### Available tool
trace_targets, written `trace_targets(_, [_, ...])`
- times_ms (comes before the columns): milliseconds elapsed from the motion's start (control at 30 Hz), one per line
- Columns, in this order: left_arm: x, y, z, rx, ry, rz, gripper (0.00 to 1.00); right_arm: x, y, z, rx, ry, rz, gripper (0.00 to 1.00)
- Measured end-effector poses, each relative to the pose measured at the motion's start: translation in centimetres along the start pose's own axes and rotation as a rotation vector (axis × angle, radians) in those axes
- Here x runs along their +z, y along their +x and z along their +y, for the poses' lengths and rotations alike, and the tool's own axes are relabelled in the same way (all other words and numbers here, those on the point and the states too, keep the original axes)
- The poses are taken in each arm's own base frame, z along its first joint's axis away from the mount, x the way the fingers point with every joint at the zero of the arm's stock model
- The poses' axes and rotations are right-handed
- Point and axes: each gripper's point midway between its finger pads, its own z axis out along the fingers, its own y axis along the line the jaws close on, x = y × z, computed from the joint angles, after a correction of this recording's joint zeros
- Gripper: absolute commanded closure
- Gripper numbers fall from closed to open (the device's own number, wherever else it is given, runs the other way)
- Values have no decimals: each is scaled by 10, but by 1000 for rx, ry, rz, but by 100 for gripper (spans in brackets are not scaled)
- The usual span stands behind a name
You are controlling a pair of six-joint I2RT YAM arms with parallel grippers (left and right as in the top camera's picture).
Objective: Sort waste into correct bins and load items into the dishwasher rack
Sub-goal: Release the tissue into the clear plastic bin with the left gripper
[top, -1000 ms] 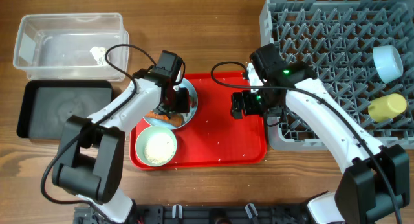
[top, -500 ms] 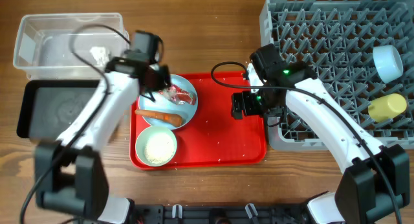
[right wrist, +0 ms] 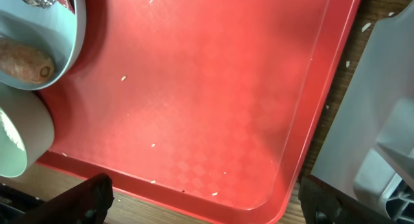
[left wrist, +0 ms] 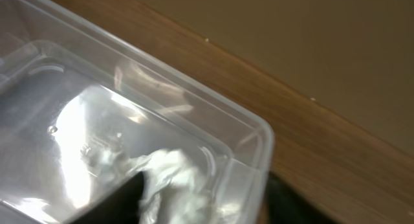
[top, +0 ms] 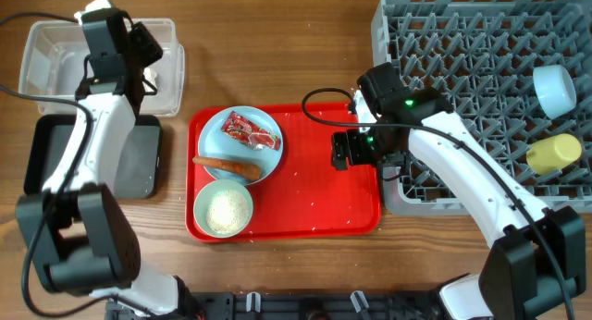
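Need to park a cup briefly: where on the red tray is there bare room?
Bare: right half of the red tray, from the plate and bowl to its rim, though the right gripper hangs over it. Crowded: the left half.

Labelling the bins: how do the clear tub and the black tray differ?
The clear tub is see-through and deep-walled; the black tray is opaque and shallow. The tub holds crumpled white paper; none shows in the tray. Both are rectangular and similar in size.
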Motion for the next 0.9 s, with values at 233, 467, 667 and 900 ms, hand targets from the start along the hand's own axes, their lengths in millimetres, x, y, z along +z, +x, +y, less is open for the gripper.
trace_targets(233, [3,-9,7,-1,-6,-31,32,0,0,0,0,0,-1,6])
trace_targets(467, [-1,13,16,21,-45,69,25,0,0,0,2,0,0,6])
trace_targets(667, [-1,-2,-15,55,158,32,35,0,2,0,4,2,6,6])
trace_targets(900, [1,-7,18,-58,94,51,20,0,2,-1,5,2,9,6])
